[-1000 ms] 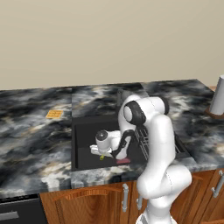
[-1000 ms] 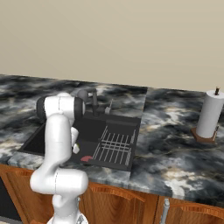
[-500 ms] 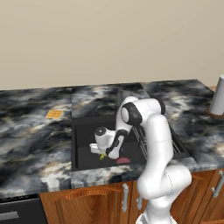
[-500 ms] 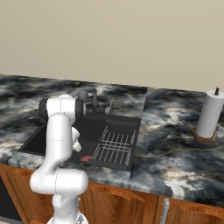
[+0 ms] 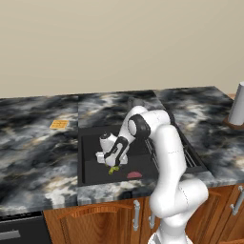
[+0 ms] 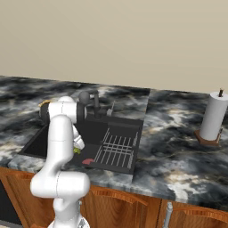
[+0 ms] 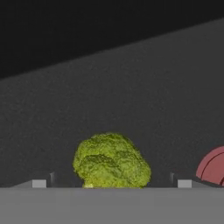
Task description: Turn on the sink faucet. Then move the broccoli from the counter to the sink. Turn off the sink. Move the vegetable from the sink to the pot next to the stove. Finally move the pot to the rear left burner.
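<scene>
One floret to retrieve | broccoli (image 7: 112,161) lies on sink (image 5: 90,162) floor, near red drain disc (image 7: 213,166) | gripper (image 5: 111,164) poised above it, fingers spread fully, holding nothing | you should descend straight, centre the floret between the tips, close low on the crown, then lift clear of the basin wall.

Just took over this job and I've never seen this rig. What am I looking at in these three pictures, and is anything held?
A white robot arm with a two-finger gripper reaches down into the black sink. Two pictures come from cameras behind the arm, left and right; the third looks along the gripper. The broccoli lies on the sink floor between the open fingertips, near the red drain disc. Nothing is held. An orange square lies on the counter, and a paper towel roll stands at the right.
</scene>
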Controlling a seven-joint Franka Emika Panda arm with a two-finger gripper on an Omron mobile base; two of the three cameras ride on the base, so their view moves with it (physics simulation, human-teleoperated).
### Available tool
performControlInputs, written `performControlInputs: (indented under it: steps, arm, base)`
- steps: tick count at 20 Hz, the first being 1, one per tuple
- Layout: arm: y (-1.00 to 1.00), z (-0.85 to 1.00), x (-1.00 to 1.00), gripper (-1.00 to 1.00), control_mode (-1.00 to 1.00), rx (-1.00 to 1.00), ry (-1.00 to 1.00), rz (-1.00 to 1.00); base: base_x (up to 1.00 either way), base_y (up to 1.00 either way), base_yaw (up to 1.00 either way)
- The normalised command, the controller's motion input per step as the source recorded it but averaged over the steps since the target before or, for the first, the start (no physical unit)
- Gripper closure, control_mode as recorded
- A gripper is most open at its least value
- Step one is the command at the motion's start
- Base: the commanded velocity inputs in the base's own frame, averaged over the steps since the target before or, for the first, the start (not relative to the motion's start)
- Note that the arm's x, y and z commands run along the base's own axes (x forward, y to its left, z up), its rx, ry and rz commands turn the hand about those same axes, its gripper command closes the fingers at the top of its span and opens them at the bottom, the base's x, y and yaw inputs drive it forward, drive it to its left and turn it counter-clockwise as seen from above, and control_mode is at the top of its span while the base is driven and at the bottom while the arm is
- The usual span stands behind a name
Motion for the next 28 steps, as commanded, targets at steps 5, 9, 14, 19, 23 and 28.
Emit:
performControlInputs:
  steps: [5,9,14,19,23,28]
  arm:
    - [0.09,-0.26,0.16,-1.00,-1.00,-0.05,0.05,-0.02]
    - [0.00,-0.39,0.00,-1.00,-1.00,-0.03,0.00,0.00]
    - [-0.06,-0.25,-0.01,-1.00,-1.00,0.00,0.00,-0.01]
    - [-0.28,-0.14,-0.09,-1.00,-1.00,0.00,0.00,-0.01]
    - [-0.16,-0.06,-0.13,-1.00,-1.00,0.00,0.00,0.00]
    - [0.00,0.00,-0.18,-1.00,-1.00,0.00,-0.01,0.00]
  base:
    - [0.00,0.00,0.00]
    - [0.00,0.00,0.00]
    - [0.00,0.00,0.00]
    - [0.00,0.00,0.00]
    - [0.00,0.00,0.00]
    - [0.00,0.00,0.00]
